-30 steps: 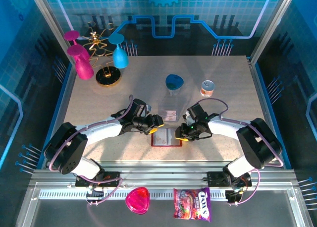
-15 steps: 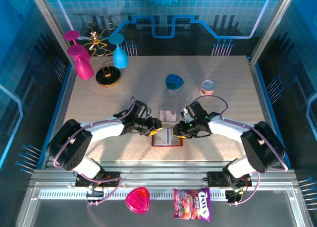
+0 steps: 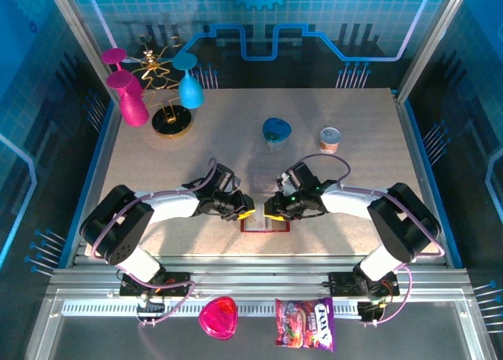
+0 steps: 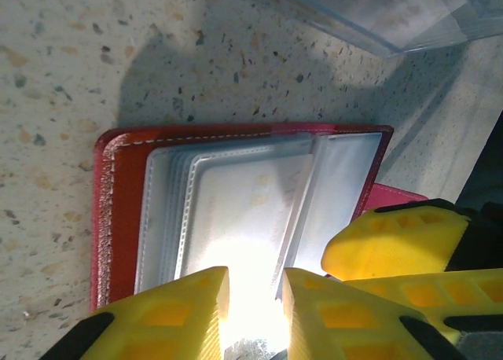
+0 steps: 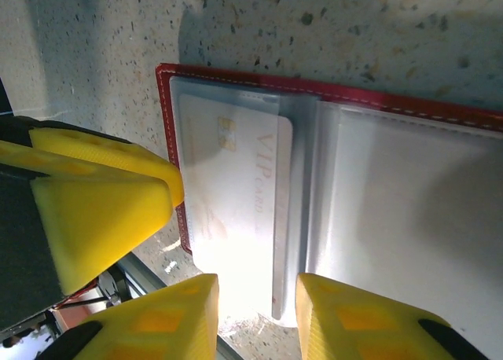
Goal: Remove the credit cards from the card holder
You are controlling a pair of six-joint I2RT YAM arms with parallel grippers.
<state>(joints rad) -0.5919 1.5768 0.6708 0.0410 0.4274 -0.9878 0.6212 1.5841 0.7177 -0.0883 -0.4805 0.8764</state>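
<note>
The dark red card holder [image 3: 266, 222] lies open on the table between both arms, its clear pockets facing up [image 4: 236, 203]. A pale card [image 5: 236, 179] printed "VIP card" sits in the pocket at the left of the right wrist view. My left gripper [image 3: 244, 213] hangs over the holder's left half. Its yellow fingers [image 4: 169, 317] stand a narrow gap apart above the pocket leaves. My right gripper [image 3: 273, 209] is over the holder too, jaws a little apart above the pale card's lower edge. Neither holds anything that I can see. The two grippers nearly touch.
A clear plastic tray [image 4: 393, 14] lies just beyond the holder. Further back stand a blue dish [image 3: 276, 130] and a small can [image 3: 329, 139], with a glass rack [image 3: 157, 93] at the back left. A pink heart dish [image 3: 218, 317] and candy bag [image 3: 305, 325] lie in front of the bases.
The right gripper has moved in over the open card holder toward the left one, which has come down. The left jaws have narrowed a good deal; the right jaws have barely changed.
</note>
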